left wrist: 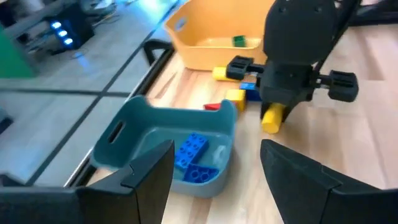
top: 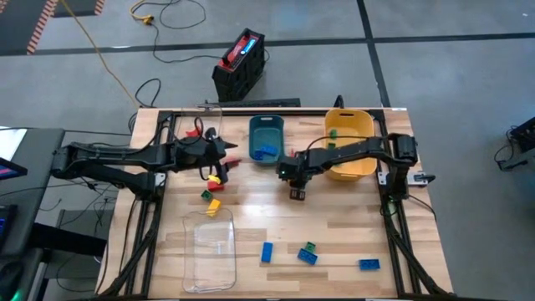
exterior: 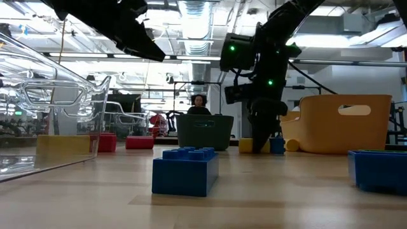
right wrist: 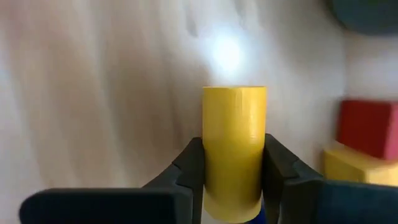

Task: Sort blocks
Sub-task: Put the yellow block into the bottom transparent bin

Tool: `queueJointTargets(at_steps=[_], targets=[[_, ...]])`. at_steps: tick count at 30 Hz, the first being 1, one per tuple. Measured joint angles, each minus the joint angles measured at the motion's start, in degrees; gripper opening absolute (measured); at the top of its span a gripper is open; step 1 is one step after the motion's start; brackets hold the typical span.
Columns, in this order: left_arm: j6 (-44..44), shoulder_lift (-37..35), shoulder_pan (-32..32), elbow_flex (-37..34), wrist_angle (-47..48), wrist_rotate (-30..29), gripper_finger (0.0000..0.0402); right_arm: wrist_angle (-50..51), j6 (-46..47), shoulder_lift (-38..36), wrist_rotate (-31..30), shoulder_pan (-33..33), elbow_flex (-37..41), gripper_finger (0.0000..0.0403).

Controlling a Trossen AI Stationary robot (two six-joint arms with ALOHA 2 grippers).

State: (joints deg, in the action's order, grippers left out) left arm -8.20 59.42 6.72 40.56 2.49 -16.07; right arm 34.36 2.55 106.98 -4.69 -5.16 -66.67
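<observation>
My right gripper (top: pixel 297 191) hangs over the table's middle, in front of the teal bin (top: pixel 267 139) and the yellow bin (top: pixel 349 144), shut on a yellow cylinder block (right wrist: pixel 234 143). Beside it lie a red block (right wrist: pixel 370 127) and a yellow block (right wrist: pixel 349 165). My left gripper (top: pixel 226 155) hovers open to the left of the teal bin, touching nothing. The teal bin holds blue blocks (left wrist: pixel 191 155); the yellow bin holds a green block (left wrist: pixel 238 41). Red and yellow blocks (top: pixel 216 177) lie below the left gripper. Blue and green blocks (top: pixel 308 253) lie near the table's front edge. My right gripper pinches the yellow cylinder block (right wrist: pixel 234 180) between its two fingers (right wrist: pixel 189 171), which press on its round sides. The fingers come from above, pointing down, and the cylinder (left wrist: pixel 272 118) sticks out below them. Whether its lower end touches the table, I cannot tell.
A clear plastic tray (top: pixel 213 249) stands at the front left of the table. A black and red case (top: pixel 241 65) lies on the floor beyond the table. A person (exterior: pixel 199 102) shows far behind the teal bin in the low view.
</observation>
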Motion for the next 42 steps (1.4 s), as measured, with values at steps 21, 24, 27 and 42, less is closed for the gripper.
queueJointTargets(at_steps=[21, 24, 27, 42], targets=[[-12.9, 14.0, -5.0, -2.6, -20.1, 8.2, 0.0233, -23.8, -4.1, -7.3, -14.9, 11.0, -1.8, 0.0102], [-12.5, 15.7, -5.0, -2.4, -20.0, 8.3, 0.0233, -24.3, -4.4, -7.3, -15.3, 11.1, -1.7, 0.0102], [-12.5, 16.7, -5.1, -1.6, -20.5, 9.3, 0.0233, -24.4, -4.4, -7.3, -16.6, 11.1, -1.7, 0.0102], [-11.5, 17.6, -5.2, -0.9, -21.5, 11.2, 0.0213, -30.4, -8.9, -7.3, -16.6, 12.1, -1.8, 0.0102]])
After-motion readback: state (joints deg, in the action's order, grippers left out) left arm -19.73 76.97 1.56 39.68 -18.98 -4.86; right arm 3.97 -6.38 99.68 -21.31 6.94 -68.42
